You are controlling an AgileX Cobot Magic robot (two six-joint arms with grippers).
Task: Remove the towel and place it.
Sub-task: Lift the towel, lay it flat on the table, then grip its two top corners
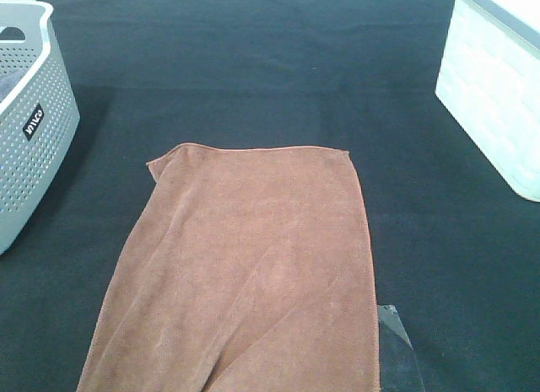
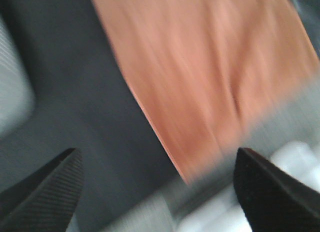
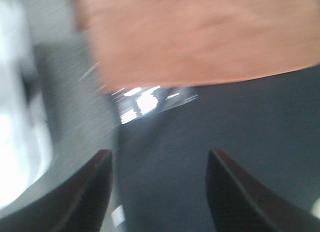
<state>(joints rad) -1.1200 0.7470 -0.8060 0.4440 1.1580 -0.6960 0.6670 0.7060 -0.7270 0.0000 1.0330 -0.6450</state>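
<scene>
The rust-brown towel [image 1: 249, 270] lies spread flat on the black table cloth [image 1: 278, 80], running from the middle of the table off the front edge of the exterior view. It also shows, blurred, in the left wrist view [image 2: 210, 77] and in the right wrist view [image 3: 200, 37]. Neither gripper shows in the exterior view. In the left wrist view my left gripper [image 2: 160, 192] is open and empty, above the cloth beside the towel's edge. In the right wrist view my right gripper [image 3: 159, 187] is open and empty, above the black cloth near the towel's edge.
A grey perforated basket [image 1: 29, 131] stands at the left edge of the table. A white brick-patterned box [image 1: 498, 88] stands at the back right. A shiny clear patch [image 1: 396, 341] lies by the towel's front right side.
</scene>
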